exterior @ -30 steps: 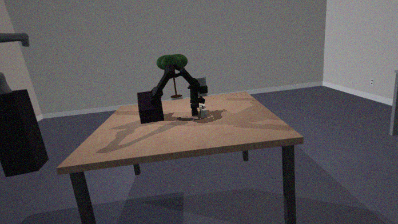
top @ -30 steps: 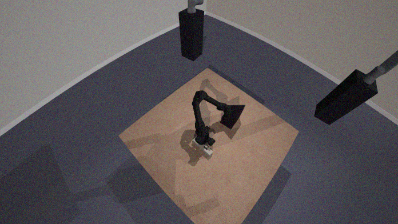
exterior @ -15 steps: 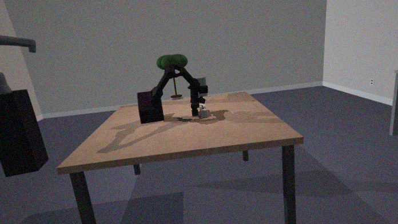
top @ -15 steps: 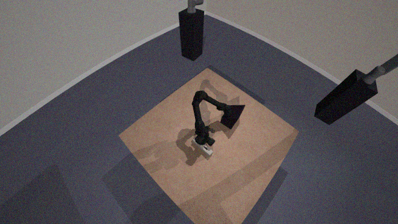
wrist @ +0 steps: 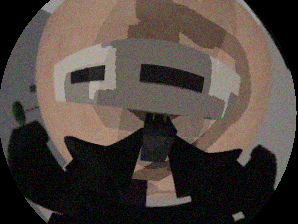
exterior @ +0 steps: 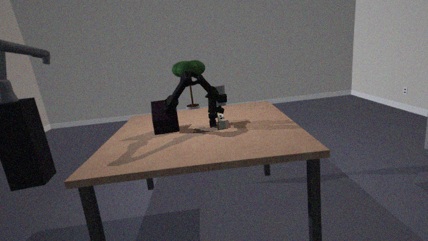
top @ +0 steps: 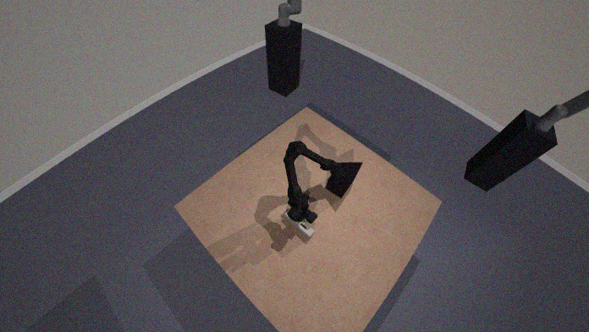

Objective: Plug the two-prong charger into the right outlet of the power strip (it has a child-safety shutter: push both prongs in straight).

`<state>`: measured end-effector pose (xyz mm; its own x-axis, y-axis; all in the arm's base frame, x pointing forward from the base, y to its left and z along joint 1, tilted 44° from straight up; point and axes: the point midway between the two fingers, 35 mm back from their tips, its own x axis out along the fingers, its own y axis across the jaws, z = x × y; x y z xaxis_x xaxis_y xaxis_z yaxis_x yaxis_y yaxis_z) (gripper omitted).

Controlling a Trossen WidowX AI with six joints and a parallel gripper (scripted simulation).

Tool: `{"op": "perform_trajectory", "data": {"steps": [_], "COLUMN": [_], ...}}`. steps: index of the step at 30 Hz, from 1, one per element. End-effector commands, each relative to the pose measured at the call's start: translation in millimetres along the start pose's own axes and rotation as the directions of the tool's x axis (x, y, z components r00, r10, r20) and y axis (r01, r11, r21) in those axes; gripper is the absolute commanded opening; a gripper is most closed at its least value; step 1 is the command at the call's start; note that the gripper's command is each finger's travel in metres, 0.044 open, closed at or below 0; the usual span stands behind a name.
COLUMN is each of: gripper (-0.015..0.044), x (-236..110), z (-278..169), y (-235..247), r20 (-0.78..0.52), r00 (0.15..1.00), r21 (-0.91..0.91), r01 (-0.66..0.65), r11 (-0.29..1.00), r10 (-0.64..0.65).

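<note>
The power strip (top: 309, 231) (exterior: 222, 123) (wrist: 127, 75) is pale grey and white. In the wrist view it lies across the upper middle, with two dark slots in the side facing the camera. My gripper (wrist: 154, 132) (exterior: 213, 124) points down close beside the strip and is shut on the dark charger. The charger (wrist: 157, 146) sits between the fingers, with its brass prongs (wrist: 160, 117) towards the strip's lower edge in the wrist view. The prong tips are at or just under that edge. The outlet openings there are hidden, so whether the prongs are inside cannot be told.
The wooden table (top: 338, 271) (exterior: 246, 147) carries the strip and the black arm base (top: 344, 179) (exterior: 165, 118). Arm shadows fall around the strip. Large black boxes (top: 284, 59) (top: 509, 150) (exterior: 26, 144) on grey poles hang beyond the table.
</note>
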<state>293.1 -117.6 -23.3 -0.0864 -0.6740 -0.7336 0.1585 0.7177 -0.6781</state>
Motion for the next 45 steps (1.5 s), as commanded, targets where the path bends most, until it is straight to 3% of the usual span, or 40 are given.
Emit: {"op": "perform_trajectory", "data": {"steps": [1,45], "gripper": [0.0,0.0], "x": [-0.7,-1.3], "z": [1.8,4.6], "y": [-1.3,-1.5], "r20": [0.003,0.003], "r00": [1.0,1.0], "r21": [-0.004,-0.004], "r01": [0.005,0.005], "r11": [1.0,1.0], "r10": [-0.005,-0.005]}}
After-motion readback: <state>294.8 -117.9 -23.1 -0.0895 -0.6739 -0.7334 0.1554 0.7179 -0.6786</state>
